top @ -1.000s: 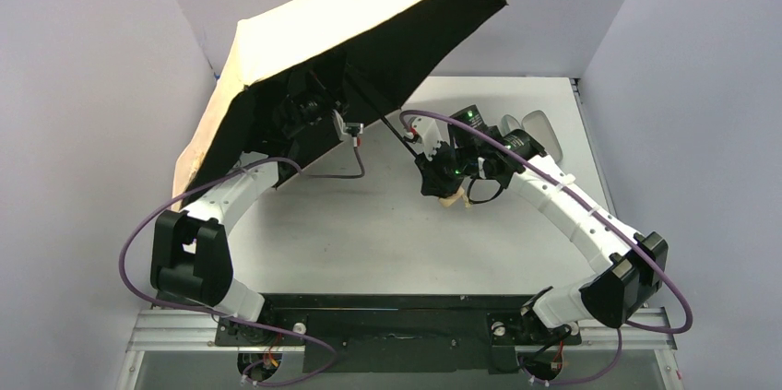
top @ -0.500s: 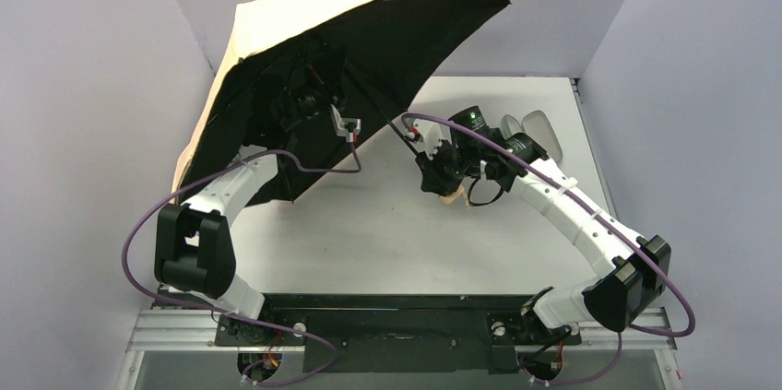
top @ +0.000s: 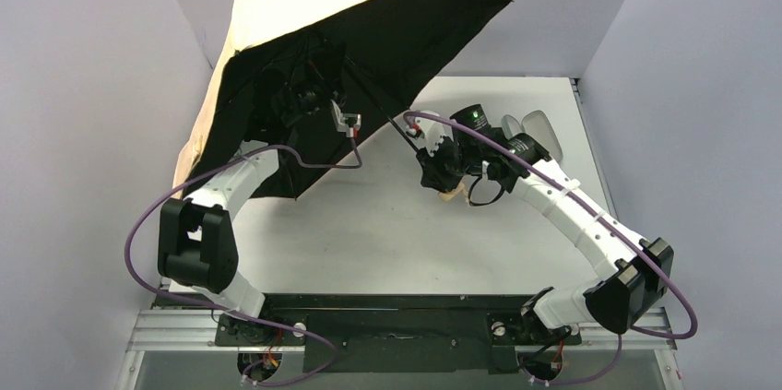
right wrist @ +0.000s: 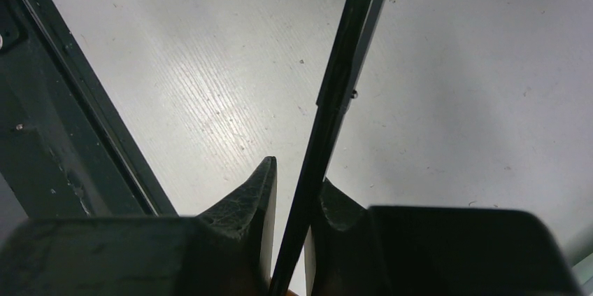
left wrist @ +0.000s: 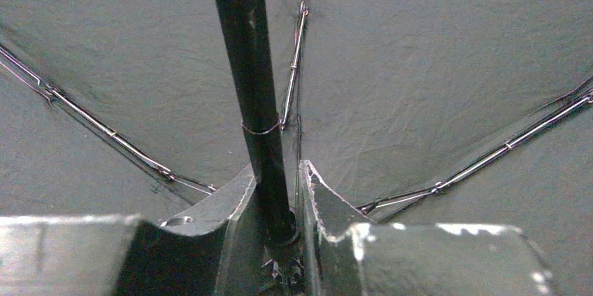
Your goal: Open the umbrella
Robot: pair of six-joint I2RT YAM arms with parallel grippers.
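- The umbrella [top: 369,21] is spread wide and held up off the surface [top: 387,252], over the far left. It tilts so the tan outside faces up and left, and the black lining faces the arms.
- Its thin black shaft [left wrist: 255,100] slants down to the right, to a small beige handle knob [top: 452,195] near the middle of the surface.
- The left claw [left wrist: 276,177] is up under the canopy, pressed onto the shaft from both sides, with the ribs fanning out beyond it.
- The right claw [right wrist: 297,173] is closed around the lower shaft just above the knob. A sliver of light shows beside one finger, so that pinch looks loose to me.
- I'd say the canopy is light but floppy at its edges and quick to swing. The ribs are thin and would bend if squeezed.
- The shaft is stiff, smooth and slippery, and it is the sound place to take hold. The knob gives a thicker stop.
- A pale oval case [top: 544,127] lies at the far right, partly hidden by the right arm.
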